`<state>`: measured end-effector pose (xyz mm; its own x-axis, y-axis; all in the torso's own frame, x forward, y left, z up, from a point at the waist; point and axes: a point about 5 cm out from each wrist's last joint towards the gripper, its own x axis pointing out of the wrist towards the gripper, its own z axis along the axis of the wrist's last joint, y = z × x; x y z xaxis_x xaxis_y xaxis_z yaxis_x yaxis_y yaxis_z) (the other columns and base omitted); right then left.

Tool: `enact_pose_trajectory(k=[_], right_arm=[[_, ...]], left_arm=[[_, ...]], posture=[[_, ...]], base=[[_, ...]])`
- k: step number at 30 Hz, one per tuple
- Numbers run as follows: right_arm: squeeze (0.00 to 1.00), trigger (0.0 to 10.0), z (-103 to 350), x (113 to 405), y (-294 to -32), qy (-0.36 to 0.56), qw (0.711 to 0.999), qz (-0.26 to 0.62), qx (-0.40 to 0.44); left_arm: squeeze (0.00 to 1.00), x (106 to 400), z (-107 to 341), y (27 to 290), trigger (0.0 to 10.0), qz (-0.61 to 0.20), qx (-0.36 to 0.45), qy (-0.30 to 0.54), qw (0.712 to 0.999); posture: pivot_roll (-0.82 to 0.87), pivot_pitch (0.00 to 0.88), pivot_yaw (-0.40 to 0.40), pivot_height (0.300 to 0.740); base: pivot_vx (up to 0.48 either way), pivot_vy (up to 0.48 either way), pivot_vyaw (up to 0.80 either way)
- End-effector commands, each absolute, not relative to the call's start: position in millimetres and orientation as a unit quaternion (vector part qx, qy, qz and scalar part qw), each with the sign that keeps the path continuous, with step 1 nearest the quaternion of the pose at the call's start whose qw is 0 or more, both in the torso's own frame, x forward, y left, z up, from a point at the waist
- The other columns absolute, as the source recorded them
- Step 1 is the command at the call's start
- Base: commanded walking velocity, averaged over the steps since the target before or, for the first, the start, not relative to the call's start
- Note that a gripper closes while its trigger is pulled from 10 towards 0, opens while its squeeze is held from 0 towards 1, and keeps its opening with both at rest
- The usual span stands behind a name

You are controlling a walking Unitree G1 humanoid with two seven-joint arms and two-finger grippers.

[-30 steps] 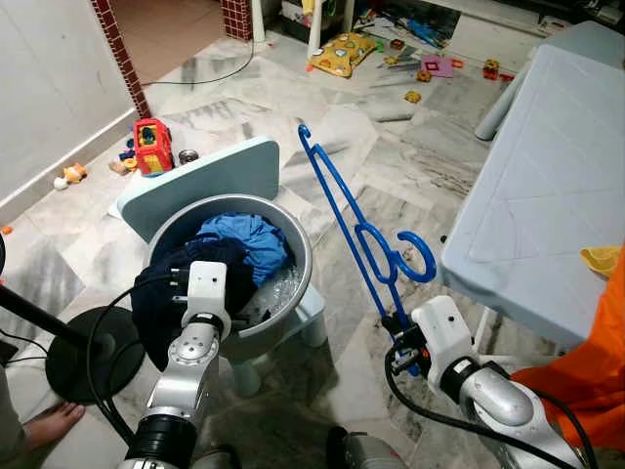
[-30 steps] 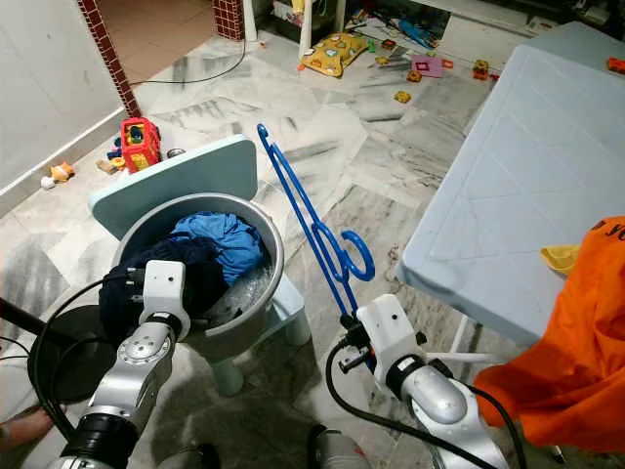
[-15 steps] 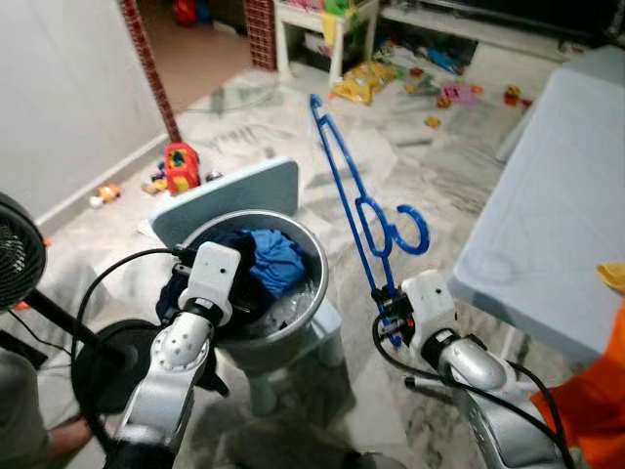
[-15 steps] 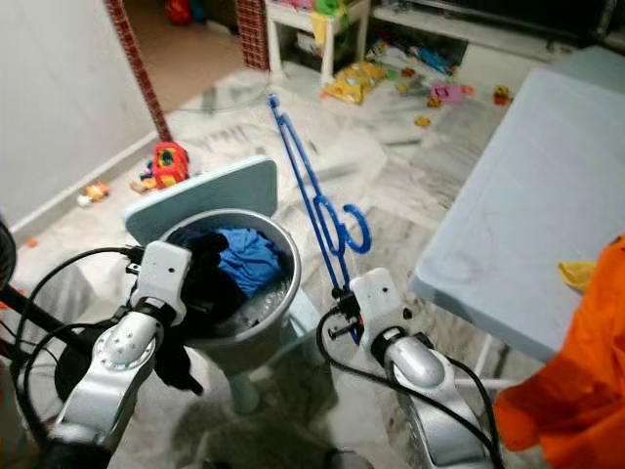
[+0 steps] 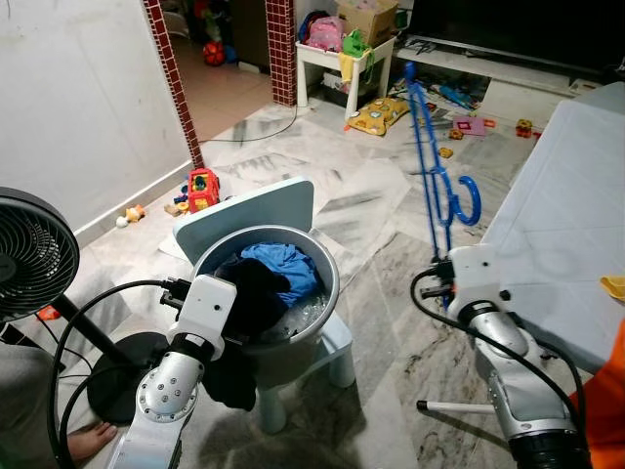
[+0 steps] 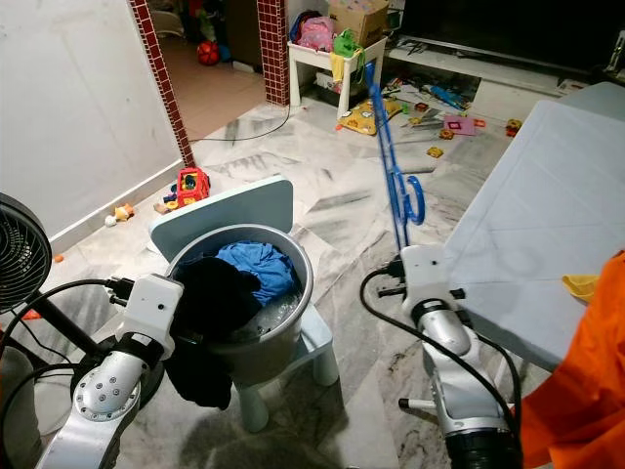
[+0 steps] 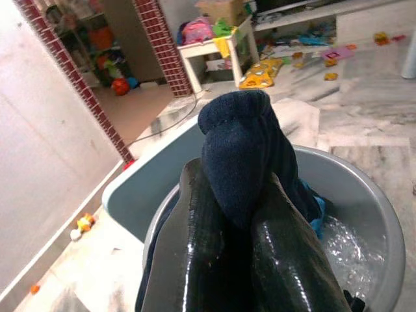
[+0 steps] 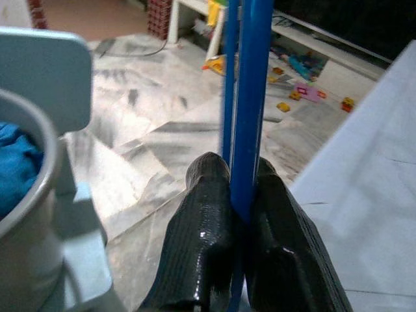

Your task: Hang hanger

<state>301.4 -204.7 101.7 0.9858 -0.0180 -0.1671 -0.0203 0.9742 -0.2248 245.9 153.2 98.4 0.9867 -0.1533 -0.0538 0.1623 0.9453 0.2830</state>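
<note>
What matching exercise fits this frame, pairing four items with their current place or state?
Items:
1. blue hanger
2. dark garment
3. metal basin
4. standing fan

Places or states:
A. rests on a small light-blue stool
B. clamped upright in the right gripper
C. stands on the floor at the robot's left
D. pinched in the left gripper, draped over the basin's rim

Pairs: 1-B, 2-D, 3-A, 4-C

Both arms silver w/ round jointed segments, white boxy wrist housings. Black cables loop off each wrist, run back along forearm. Left gripper [image 7: 227, 260] & right gripper [image 8: 237, 253]: two long glossy black fingers, rounded tips.
</note>
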Motion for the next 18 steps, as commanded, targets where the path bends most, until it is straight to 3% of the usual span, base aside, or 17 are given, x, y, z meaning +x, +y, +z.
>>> enact_pose_trajectory(k=[1, 4, 13, 18], right_arm=[[0.0, 10.0, 107, 302, -217, 0.071, 0.991, -0.02, -0.112], [0.0, 10.0, 105, 300, -225, 0.074, 0.99, -0.018, -0.115], [0.0, 10.0, 94, 271, -238, 0.112, 0.978, 0.106, -0.138], [0.0, 10.0, 97, 273, -245, 0.118, 0.974, 0.128, -0.144]], left_arm=[[0.0, 243, 98, 161, 10.0, -0.061, 0.139, 0.016, 0.988], [0.0, 241, 93, 164, 10.0, -0.049, 0.134, 0.023, 0.99], [0.0, 250, 97, 164, 10.0, -0.042, 0.118, 0.013, 0.992], [0.0, 249, 95, 156, 10.0, -0.051, 0.111, 0.011, 0.992]], posture=[[-0.13, 0.0, 0.043, 0.74], [-0.15, 0.0, 0.063, 0.74], [-0.17, 0.0, 0.074, 0.74], [-0.18, 0.0, 0.075, 0.74]], base=[[0.0, 0.0, 0.0], [0.0, 0.0, 0.0], [0.0, 0.0, 0.0], [0.0, 0.0, 0.0]])
